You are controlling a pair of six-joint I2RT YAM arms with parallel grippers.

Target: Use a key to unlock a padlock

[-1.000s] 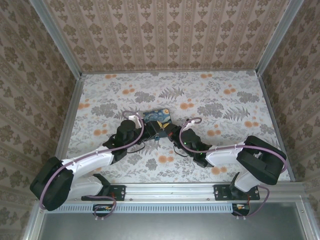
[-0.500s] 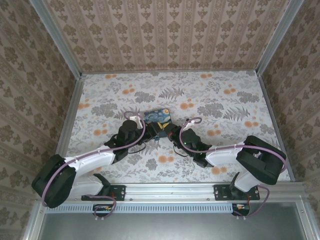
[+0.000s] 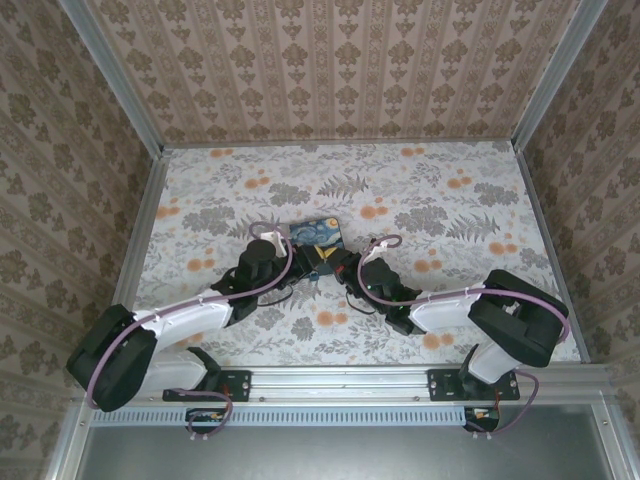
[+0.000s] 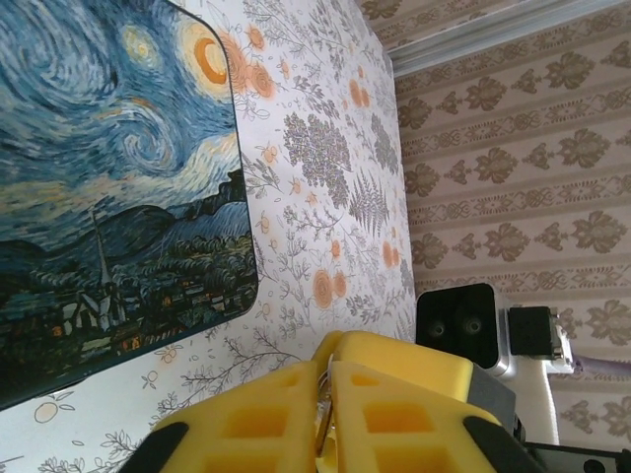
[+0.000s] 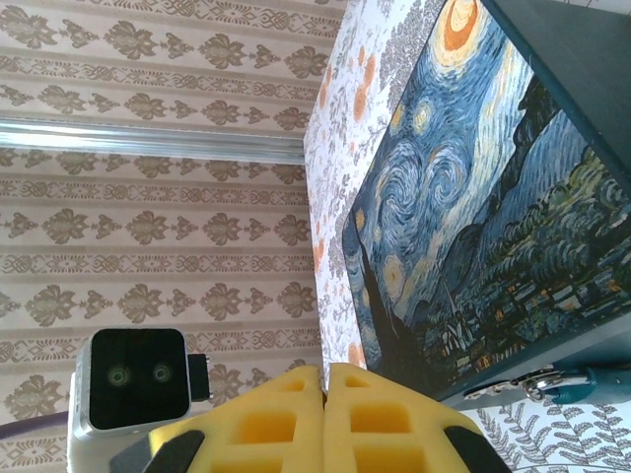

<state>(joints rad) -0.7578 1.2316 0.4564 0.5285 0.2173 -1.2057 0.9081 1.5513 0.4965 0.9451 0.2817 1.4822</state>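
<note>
the left gripper pinches the key between its fingers, near the starry night box. the right gripper has its fingers pressed together near the box, with the padlock just beside the box's edge.

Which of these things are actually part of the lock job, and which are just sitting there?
Part of the job:
padlock
a metal sliver, likely the key, pinched in the left tool
Starry Night box

Just lying about:
nothing
</note>
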